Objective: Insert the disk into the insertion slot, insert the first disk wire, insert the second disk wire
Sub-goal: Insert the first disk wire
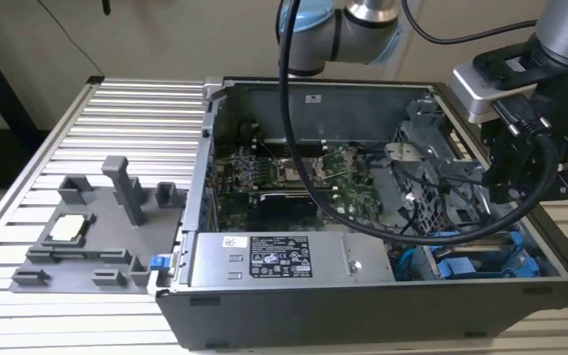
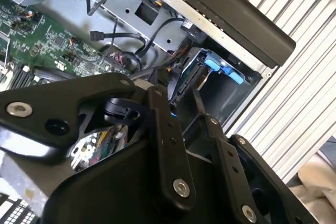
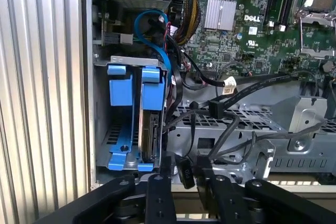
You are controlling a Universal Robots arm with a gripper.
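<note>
The disk (image 3: 150,132) stands on edge in its blue carrier (image 3: 152,87), seated in the insertion slot (image 3: 101,103) at the case's corner. In the exterior view the disk (image 1: 467,266) is at the case's front, towards that view's right. A second blue carrier (image 3: 119,85) sits beside it. My gripper (image 3: 184,170) hovers just off the disk's end. Its fingers (image 3: 158,192) close in on a black disk wire connector (image 3: 185,174), whose cable runs up over the metal cage. In the second wrist view my gripper (image 2: 177,102) points at the blue tab (image 2: 223,69).
Loose black cables (image 3: 236,85) and a blue cable (image 3: 157,30) cross near the bay. A perforated cage (image 3: 252,124), the green motherboard (image 1: 294,177) and the power-supply box (image 1: 269,259) crowd the case. A grey fixture plate (image 1: 86,229) lies on the ribbed table (image 1: 116,111).
</note>
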